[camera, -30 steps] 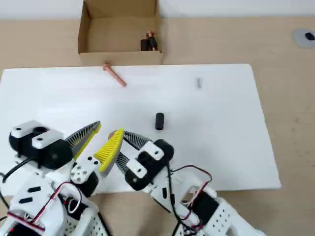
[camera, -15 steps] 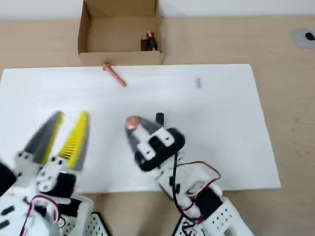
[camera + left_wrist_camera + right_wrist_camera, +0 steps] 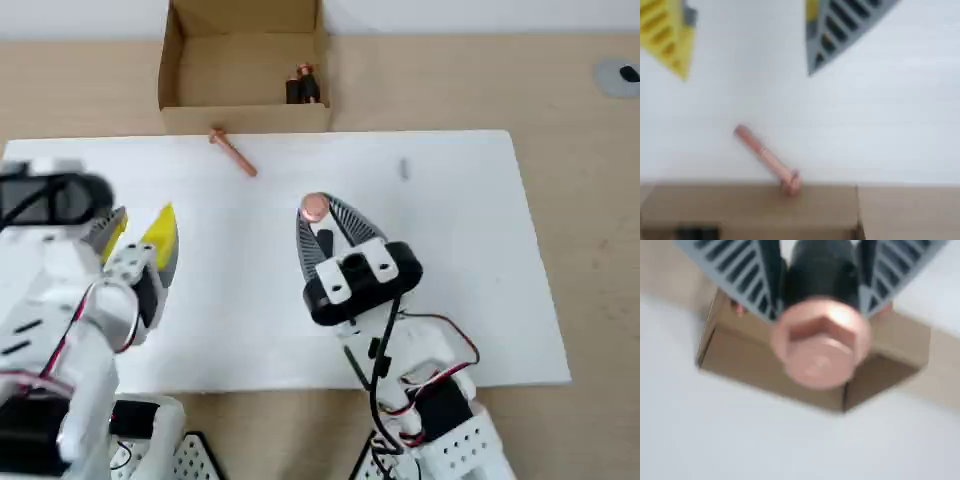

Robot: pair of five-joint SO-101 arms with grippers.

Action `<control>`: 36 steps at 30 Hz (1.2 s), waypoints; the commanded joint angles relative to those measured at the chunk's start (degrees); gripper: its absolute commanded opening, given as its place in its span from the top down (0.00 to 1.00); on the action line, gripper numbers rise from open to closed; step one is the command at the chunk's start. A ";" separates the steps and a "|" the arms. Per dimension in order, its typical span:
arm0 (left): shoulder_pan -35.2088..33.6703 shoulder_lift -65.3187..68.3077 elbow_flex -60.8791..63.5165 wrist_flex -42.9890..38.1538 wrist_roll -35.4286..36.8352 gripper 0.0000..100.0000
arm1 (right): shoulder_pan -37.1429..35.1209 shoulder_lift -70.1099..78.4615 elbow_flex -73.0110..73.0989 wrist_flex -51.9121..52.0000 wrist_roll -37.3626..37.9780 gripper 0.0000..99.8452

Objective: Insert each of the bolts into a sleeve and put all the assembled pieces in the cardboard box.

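Note:
My right gripper [image 3: 316, 215] is over the middle of the white mat, shut on a black sleeve [image 3: 822, 260]. A copper bolt head [image 3: 822, 342] sticks out of the sleeve at the fingertips and points toward the cardboard box [image 3: 180, 65]. That bolt head [image 3: 315, 207] also shows from above. My left gripper [image 3: 140, 238] hangs open over the mat's left side, its yellow and grey fingers apart around nothing. A loose copper bolt [image 3: 232, 153] lies on the mat just in front of the box. Ahead of the open left gripper [image 3: 746, 74], the bolt [image 3: 767, 160] touches the box wall [image 3: 715, 207]. Assembled pieces [image 3: 303, 85] lie in the box's right corner.
The white mat [image 3: 450, 280] covers most of the wooden table. A small grey piece [image 3: 404, 168] lies on its far right part. A grey disc with a black knob [image 3: 622, 74] sits at the table's far right corner.
The two grippers were close together at the near edge. The right one has carried its bolt and sleeve toward the box, over where a loose black sleeve lay. The left has swung away left, open.

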 commanded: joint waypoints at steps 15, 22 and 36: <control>-1.23 1.36 18.73 -1.93 -9.85 0.86 | 4.62 69.49 -56.57 -8.35 -10.11 0.99; -1.32 1.36 22.42 -1.76 -13.10 0.86 | 6.37 86.29 -67.47 -16.18 -10.20 0.99; -1.32 1.36 23.12 -2.20 -13.45 0.86 | 11.91 121.36 -91.65 -29.98 -13.10 0.99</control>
